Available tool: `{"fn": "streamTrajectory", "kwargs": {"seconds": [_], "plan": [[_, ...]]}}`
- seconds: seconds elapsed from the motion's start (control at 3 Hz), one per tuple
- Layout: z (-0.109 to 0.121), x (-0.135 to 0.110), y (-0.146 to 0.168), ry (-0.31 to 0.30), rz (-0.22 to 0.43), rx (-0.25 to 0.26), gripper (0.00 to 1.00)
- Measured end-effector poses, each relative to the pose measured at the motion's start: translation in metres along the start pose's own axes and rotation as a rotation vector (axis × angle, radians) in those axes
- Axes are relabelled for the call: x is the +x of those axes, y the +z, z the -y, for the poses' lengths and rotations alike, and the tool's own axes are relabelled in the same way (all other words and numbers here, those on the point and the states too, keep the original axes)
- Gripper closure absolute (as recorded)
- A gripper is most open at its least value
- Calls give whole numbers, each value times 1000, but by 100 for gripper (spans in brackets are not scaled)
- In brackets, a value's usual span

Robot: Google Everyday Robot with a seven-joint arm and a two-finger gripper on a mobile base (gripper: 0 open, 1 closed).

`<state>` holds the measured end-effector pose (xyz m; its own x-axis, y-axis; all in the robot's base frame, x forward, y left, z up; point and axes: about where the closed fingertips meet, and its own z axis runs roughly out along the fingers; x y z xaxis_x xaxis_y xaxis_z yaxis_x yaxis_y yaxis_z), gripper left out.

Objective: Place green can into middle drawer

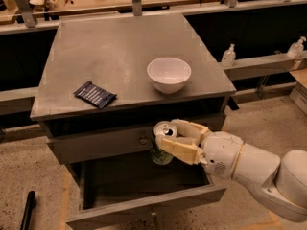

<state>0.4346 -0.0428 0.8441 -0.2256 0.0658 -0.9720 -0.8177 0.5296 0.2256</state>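
The green can (163,143) has a shiny silver top and is held upright in my gripper (169,138), whose cream fingers (178,148) are shut around it. It hangs over the back right part of the open middle drawer (144,205), a wide shallow grey drawer pulled out below the cabinet. The can sits just in front of the upper drawer front (96,145), right of its round knob (143,140). My white arm (249,171) reaches in from the lower right.
A white bowl (169,74) and a dark blue packet (95,94) lie on the grey cabinet top (120,42). A black pole (26,210) lies on the floor at lower left. Shelves with bottles (229,56) stand behind right.
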Motion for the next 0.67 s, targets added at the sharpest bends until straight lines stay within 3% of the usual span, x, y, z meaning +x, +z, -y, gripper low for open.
{"fn": "streamTrajectory", "kwargs": {"seconds": [0.33, 0.67], "plan": [[62, 52, 8, -14, 17, -17, 100], [64, 55, 9, -15, 7, -15, 100]]}}
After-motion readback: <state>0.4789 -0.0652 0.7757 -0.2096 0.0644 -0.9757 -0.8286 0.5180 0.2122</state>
